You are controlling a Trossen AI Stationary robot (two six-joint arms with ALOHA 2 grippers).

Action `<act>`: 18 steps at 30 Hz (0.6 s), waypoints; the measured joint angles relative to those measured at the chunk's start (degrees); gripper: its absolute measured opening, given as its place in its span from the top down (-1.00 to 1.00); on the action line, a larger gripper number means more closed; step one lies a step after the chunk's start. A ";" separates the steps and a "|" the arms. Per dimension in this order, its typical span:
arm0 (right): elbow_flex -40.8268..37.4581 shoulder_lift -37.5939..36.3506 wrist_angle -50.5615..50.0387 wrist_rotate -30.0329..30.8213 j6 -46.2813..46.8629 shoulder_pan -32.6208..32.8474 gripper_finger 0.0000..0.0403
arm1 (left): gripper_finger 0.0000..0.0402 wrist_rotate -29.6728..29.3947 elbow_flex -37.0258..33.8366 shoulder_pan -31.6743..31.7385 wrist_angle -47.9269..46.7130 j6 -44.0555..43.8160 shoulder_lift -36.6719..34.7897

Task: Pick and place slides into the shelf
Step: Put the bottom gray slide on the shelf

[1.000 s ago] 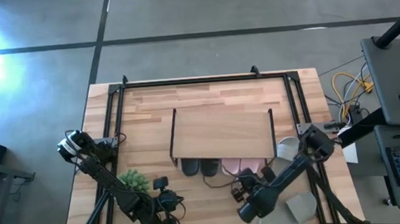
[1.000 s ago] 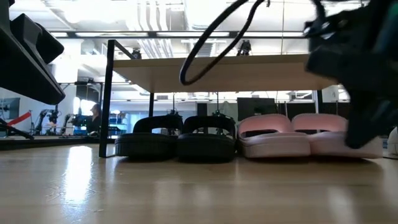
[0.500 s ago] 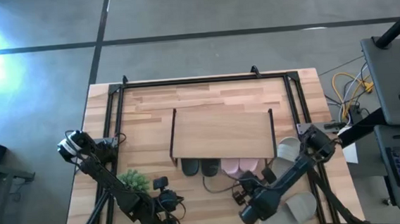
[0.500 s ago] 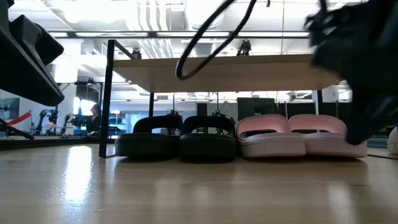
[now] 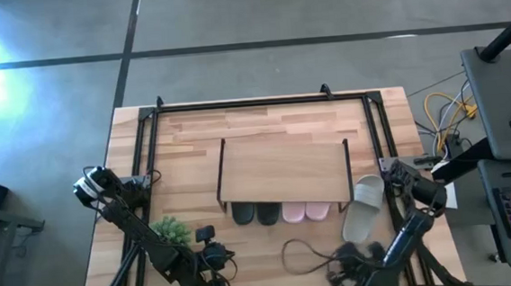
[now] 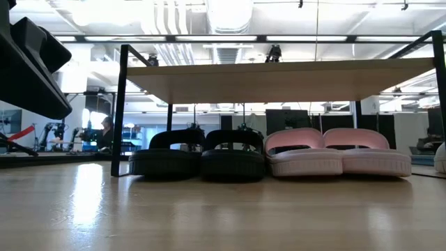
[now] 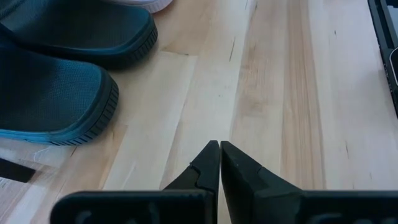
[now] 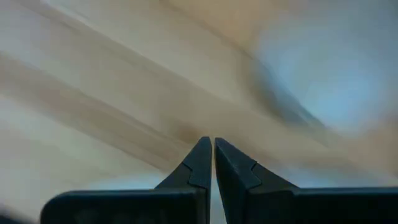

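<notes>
1. High view: two black slides (image 5: 256, 214) and two pink slides (image 5: 306, 212) sit under the shelf (image 5: 283, 172). A grey-beige slide (image 5: 362, 208) lies just beside the shelf's right end. My right gripper (image 5: 344, 278) hangs near the table's front edge; my left gripper (image 5: 212, 265) waits front-left.
2. Low view: four soles rest flat in a row. I judge the rubber light and flexible.
3. Left wrist view: fingers (image 7: 208, 163) pressed together, holding nothing.
4. Right wrist view: fingers (image 8: 200, 160) likewise closed, empty. I judge the strap or a sidewall the best hold.
</notes>
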 joint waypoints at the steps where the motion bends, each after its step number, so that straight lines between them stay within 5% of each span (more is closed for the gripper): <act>1: 0.05 0.00 -3.14 -6.97 1.96 0.39 0.94 | 1.00 0.00 0.00 0.00 -0.02 0.00 0.00; 3: 0.52 0.00 -7.84 -16.39 2.16 1.46 0.94 | 1.00 -0.01 0.00 0.00 0.00 0.00 0.00; 5: 2.15 -0.03 -13.08 -18.63 0.98 2.67 0.94 | 1.00 -0.16 0.00 0.08 -0.01 0.00 0.02; 11: 2.65 -3.07 -13.55 -14.57 -0.69 4.16 0.88 | 1.00 -0.29 0.00 0.76 0.08 0.22 0.04; 18: 1.85 -7.29 -13.50 -10.72 -0.56 3.73 0.53 | 1.00 -0.31 0.00 1.31 0.37 0.24 0.04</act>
